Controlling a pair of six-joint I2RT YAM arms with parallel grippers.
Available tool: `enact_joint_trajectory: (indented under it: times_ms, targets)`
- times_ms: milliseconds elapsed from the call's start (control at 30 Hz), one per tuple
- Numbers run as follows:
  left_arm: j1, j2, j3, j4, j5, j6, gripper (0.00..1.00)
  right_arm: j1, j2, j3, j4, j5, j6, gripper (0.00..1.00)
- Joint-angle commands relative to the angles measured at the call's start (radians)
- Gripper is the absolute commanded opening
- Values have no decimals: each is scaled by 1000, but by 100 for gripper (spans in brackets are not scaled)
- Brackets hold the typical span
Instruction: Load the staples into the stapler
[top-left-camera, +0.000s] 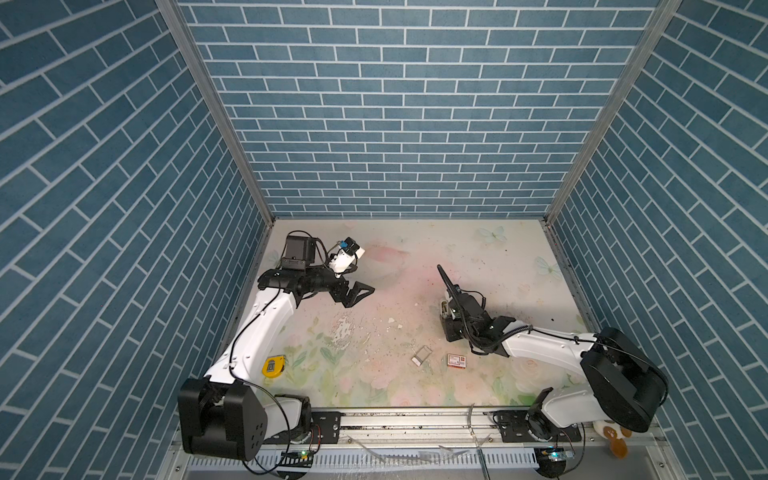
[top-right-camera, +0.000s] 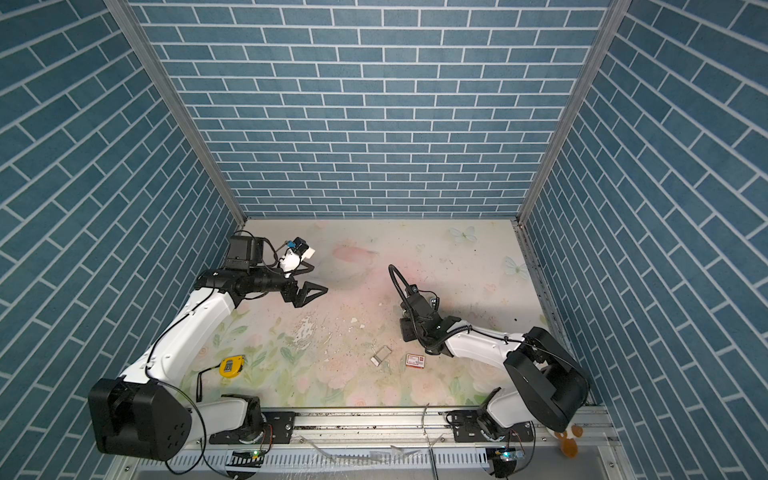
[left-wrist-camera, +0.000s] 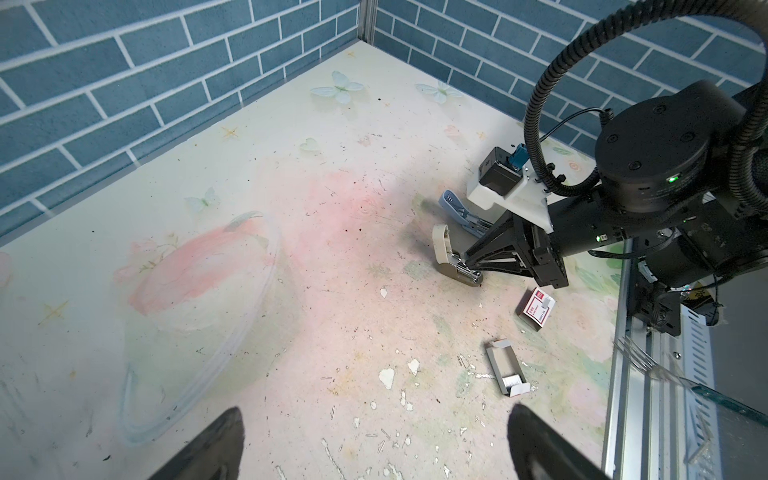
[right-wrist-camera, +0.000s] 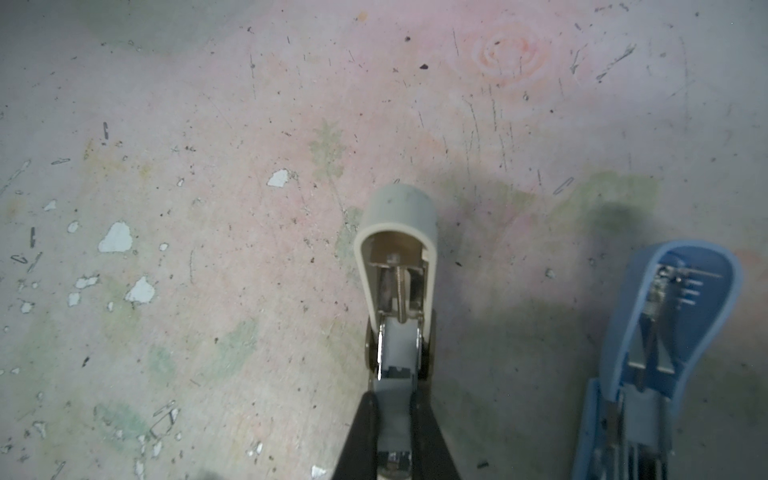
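Now right tool tight on staples

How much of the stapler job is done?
Done: the beige stapler is flipped open; the staple tray is out of its box. In hand: the right gripper pinches a grey strip, apparently staples, in the stapler's channel. To do: let go, close the lid.

You have a red box lying flat on the floral mat; near its left lies an open card tray, not touching it; well left of the box sits a yellow tape measure; beyond the box, towards the back wall, a blue stapler lies hinged open.
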Motion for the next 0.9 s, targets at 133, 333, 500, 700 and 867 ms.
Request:
enact_joint_trajectory:
  times_ms: [133,333,500,700,867]
  targets:
    - [-4,4,-12,5,10,-8,100,-4,26,-4,24,-9,10,11]
    - [-4,3,-12,6,10,-6,100,-3,20,-7,22,-1,12,11]
    - [-4,4,-12,8,12,-7,99,-3,12,-11,15,6,12,11]
    - [-4,6,-13,9,12,-7,100,-4,15,-14,18,8,18,11]
    - [-4,4,-14,9,11,-7,100,-4,5,-19,21,15,18,11]
